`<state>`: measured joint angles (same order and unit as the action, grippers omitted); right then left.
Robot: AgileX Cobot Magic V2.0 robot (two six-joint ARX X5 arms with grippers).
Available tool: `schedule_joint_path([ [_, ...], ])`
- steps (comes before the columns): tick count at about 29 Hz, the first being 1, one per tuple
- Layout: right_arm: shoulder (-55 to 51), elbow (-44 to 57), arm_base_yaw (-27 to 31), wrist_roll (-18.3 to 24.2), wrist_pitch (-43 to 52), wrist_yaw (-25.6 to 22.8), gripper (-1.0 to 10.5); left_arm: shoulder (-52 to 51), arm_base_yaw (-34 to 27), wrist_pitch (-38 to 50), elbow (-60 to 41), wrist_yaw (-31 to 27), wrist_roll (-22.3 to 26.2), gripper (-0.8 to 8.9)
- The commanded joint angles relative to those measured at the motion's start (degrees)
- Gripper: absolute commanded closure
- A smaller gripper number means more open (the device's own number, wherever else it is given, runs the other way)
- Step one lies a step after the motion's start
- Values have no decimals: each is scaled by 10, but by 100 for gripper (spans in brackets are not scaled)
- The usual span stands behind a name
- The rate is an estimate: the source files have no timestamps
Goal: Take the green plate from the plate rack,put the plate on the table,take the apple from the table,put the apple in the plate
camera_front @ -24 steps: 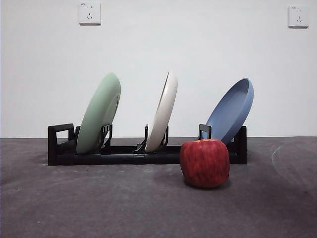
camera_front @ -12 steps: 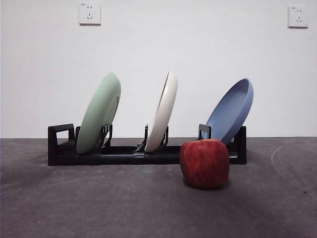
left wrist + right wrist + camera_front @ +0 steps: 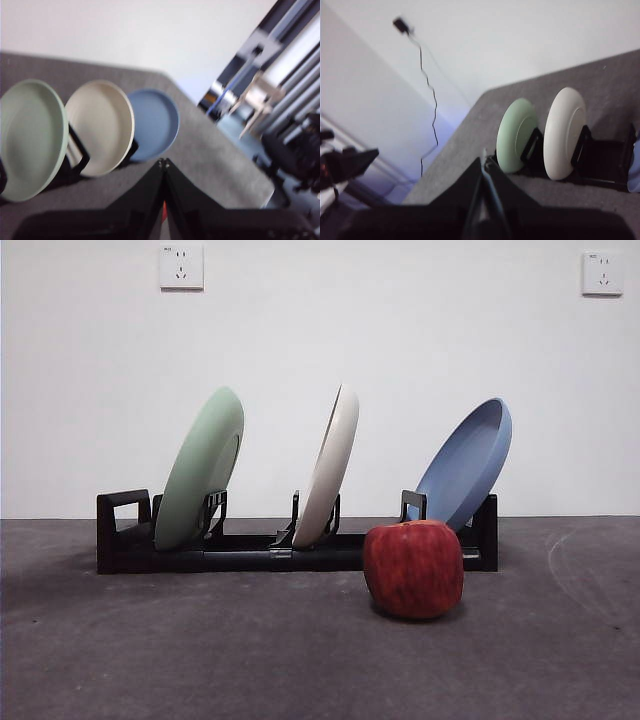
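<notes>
- Plainly, the flat dark grey, faintly mottled table (image 3: 200,660) carries everything and runs back to a white wall (image 3: 400,360) with two white sockets high up.
- The long, low black plate rack (image 3: 125,535) with upright slotted holders and boxy end pieces stands across the table near the wall, well behind the front edge.
- The wide, shallow, matte pale sage green plate (image 3: 200,468) stands on edge in the rack's end slot at the left of the front view, leaning toward the right, its rim resting against a black holder.
- A cream-white round plate (image 3: 328,468) stands in the middle slot, tilted the same way, apart from the green plate.
- A shallow blue round plate (image 3: 467,462) leans in the slot at the other end, tilted more than the other two.
- The left tool (image 3: 164,162) hangs above the table on the hollow-face side of the three plates, touching none; its two black jaws meet at the tips, closed on nothing.
- The right tool (image 3: 484,162) hovers off the blue plate's end of the rack, looking at the plates' backs; its jaws are likewise pressed together and hold nothing.
- The blocky red apple (image 3: 413,568) with faint yellowish streaks sits on the table just in front of the rack, before the blue plate's slot, and hides part of the rack there.
</notes>
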<state>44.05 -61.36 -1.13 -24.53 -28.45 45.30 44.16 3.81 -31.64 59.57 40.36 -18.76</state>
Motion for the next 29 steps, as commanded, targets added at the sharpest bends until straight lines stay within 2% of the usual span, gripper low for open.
schedule_joint_path([
  [1, 37, -61, -39, 85, -67, -37, 958, 63, 23, -101, 93, -47, 97, 819],
  [3, 69, -97, -78, 117, -116, -81, 951, 107, 46, -162, 154, -102, 124, 819],
  [8, 140, -142, -181, 147, -166, -189, 930, 197, 113, -228, 250, -195, 143, 819],
  [10, 165, -148, -219, 147, -166, -224, 843, 226, 136, -229, 269, -206, 144, 817],
  [13, 199, -154, -259, 146, -167, -266, 650, 264, 161, -225, 278, -209, 146, 791],
  [14, 208, -154, -268, 146, -166, -275, 604, 276, 167, -223, 279, -210, 145, 715],
  [17, 224, -154, -279, 148, -166, -289, 509, 308, 178, -221, 279, -210, 145, 390],
  [18, 228, -154, -279, 148, -166, -294, 478, 323, 182, -217, 279, -211, 145, 354],
  [23, 229, -167, -277, 160, -170, -308, 474, 376, 184, -155, 279, -234, 129, 355],
  [29, 229, -192, -278, 162, -172, -308, 475, 425, 184, -62, 279, -330, 128, 355],
])
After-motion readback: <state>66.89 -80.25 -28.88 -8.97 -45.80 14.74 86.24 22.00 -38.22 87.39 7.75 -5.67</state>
